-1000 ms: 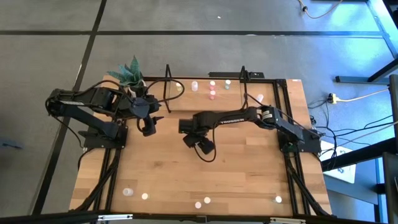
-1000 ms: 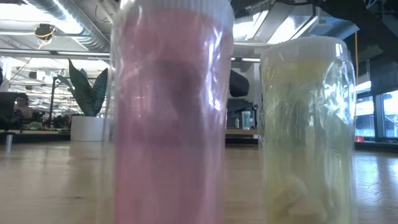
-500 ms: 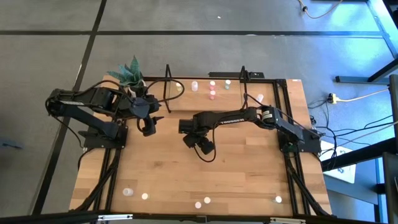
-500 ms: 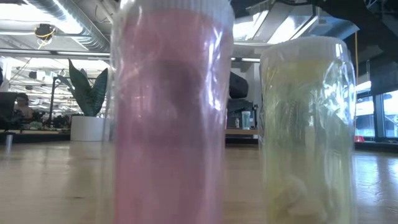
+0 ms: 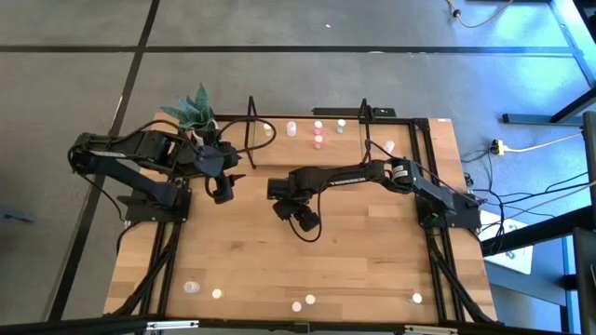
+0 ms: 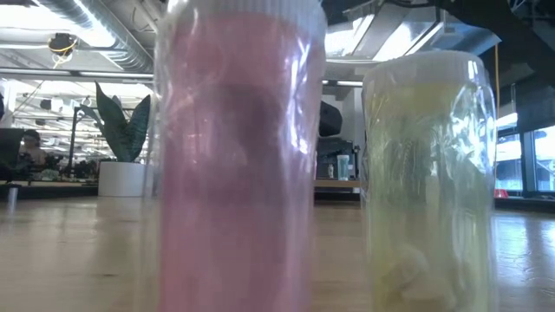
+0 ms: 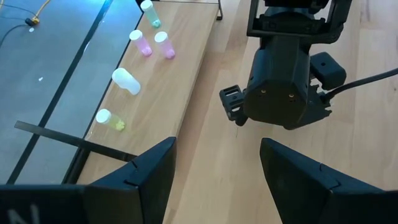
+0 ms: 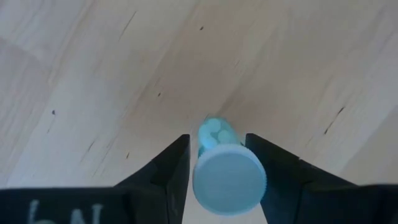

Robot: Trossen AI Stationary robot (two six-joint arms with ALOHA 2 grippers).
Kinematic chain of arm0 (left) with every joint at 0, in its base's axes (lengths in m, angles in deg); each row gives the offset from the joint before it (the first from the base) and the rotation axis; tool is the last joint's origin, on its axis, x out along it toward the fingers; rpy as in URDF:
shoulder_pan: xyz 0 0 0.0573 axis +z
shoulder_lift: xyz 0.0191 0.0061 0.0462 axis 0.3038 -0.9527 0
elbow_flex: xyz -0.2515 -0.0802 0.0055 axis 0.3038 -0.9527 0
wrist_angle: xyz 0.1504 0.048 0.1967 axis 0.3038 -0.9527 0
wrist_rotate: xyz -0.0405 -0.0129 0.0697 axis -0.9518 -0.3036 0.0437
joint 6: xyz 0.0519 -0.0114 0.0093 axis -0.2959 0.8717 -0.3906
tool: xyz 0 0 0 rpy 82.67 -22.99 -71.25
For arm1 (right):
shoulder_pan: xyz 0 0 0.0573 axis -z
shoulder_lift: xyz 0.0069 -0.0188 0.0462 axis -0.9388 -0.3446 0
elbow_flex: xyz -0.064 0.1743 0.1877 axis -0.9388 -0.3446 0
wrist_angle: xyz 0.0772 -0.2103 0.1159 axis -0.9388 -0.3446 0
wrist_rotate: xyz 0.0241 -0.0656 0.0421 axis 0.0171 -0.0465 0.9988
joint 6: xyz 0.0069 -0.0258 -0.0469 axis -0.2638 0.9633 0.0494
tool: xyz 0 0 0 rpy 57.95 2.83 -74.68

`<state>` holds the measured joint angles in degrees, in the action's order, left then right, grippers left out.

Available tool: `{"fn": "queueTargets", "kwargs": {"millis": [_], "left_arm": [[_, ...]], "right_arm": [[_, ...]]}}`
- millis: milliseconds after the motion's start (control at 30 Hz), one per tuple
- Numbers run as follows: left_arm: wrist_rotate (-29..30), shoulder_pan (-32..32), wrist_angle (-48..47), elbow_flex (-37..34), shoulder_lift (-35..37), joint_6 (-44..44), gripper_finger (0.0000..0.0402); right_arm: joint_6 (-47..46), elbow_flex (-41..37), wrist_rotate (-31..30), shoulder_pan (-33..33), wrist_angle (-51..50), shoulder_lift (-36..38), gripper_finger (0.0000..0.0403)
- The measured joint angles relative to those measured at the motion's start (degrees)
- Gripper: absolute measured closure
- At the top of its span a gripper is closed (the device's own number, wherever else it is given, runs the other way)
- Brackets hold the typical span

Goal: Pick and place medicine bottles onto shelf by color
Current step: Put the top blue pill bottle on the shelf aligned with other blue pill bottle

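Right wrist view: right gripper (image 8: 217,180), both fingers (image 8: 165,171) closed against the sides of one greenish bottle (image 8: 227,171), pale cap toward the camera, body pointing down at the wooden tabletop (image 8: 93,68). High view: same gripper (image 5: 300,216) near the table's middle, arm reaching in from the right side. Left wrist view: left gripper (image 7: 214,174), jaws standing apart, nothing between them; it hangs over the table beside the shelf, facing the other arm's dark wrist housing (image 7: 283,81). High view: left gripper (image 5: 222,191) at the left part of the table, close to the potted plant (image 5: 194,110). Shelf (image 5: 307,130), light board along the far edge with black end frames; upon it a yellowish bottle (image 7: 111,119), a white bottle (image 7: 125,81) standing upright, two pink bottles (image 7: 152,43), a greenish one (image 7: 150,14). Near edge of the table, high view: five further bottles (image 5: 303,302) spread in a loose row. Low view: a pink bottle (image 6: 238,156) and a yellowish bottle (image 6: 429,173) close to the lens, blurred.
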<state>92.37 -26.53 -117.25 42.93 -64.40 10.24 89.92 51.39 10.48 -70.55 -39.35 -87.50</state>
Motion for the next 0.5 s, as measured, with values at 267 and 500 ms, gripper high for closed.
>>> {"fn": "queueTargets", "kwargs": {"millis": [267, 500], "left_arm": [[0.0, 0.0, 0.0, 0.0, 0.0, 0.0, 0.0176], [0.0, 0.0, 0.0, 0.0, 0.0, 0.0, 0.0176]], "right_arm": [[0.0, 0.0, 0.0, 0.0, 0.1, 0.0, 0.0295], [-2.5, 0.0, 0.0, 0.0, -0.1, 0.2, 0.0293]]}}
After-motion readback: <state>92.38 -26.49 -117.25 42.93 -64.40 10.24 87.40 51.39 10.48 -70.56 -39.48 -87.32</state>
